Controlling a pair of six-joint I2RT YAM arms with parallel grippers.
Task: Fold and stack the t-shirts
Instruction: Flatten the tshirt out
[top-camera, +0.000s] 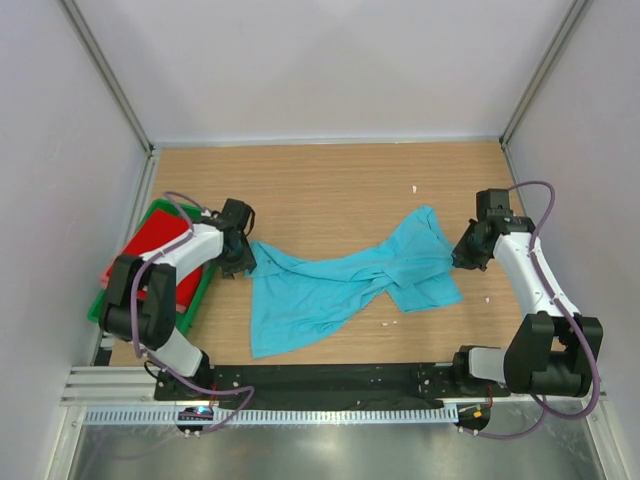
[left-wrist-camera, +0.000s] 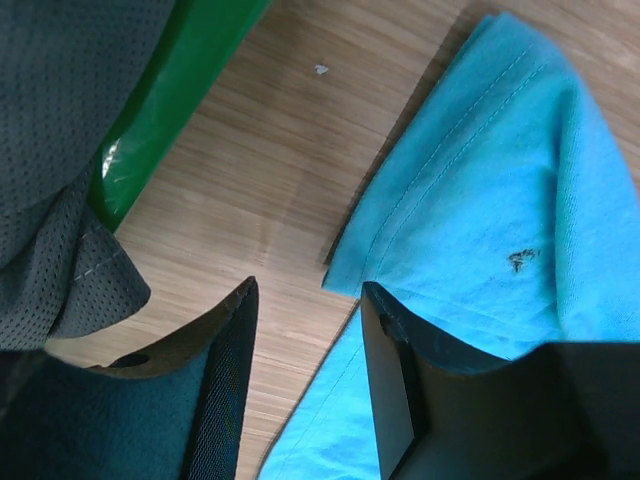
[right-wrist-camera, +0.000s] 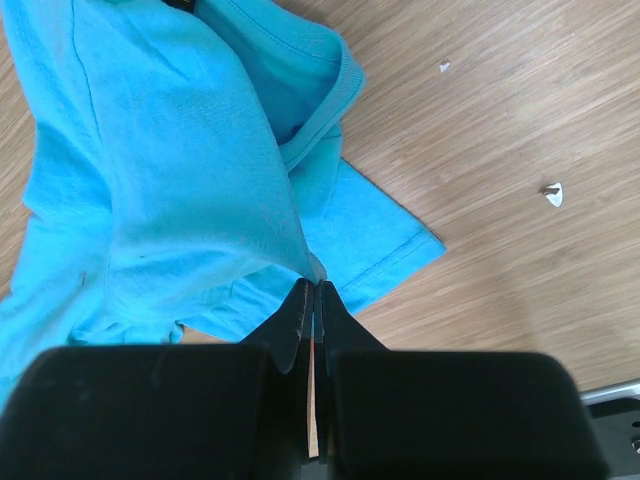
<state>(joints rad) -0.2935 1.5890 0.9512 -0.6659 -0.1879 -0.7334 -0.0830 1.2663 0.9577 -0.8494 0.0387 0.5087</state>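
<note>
The turquoise-blue t-shirt (top-camera: 340, 285) lies crumpled and stretched across the middle of the table. My left gripper (top-camera: 238, 262) is open at the shirt's left corner. In the left wrist view (left-wrist-camera: 305, 335) the shirt's hem (left-wrist-camera: 480, 200) runs between the open fingers, and a small dark mark (left-wrist-camera: 520, 260) shows on the cloth. My right gripper (top-camera: 463, 258) is shut on a pinched fold at the shirt's right side (right-wrist-camera: 315, 285), with the cloth (right-wrist-camera: 180, 170) pulled up to it. The red t-shirt (top-camera: 155, 255) lies in the green tray (top-camera: 200, 290). I cannot make out the orange one.
The green tray's wall (left-wrist-camera: 175, 100) is close to the left of my left gripper. Dark grey mesh cloth (left-wrist-camera: 60, 150) fills the upper left of the left wrist view. Small white scraps (top-camera: 415, 188) (right-wrist-camera: 552, 193) lie on the wooden table (top-camera: 330, 190). Walls enclose three sides.
</note>
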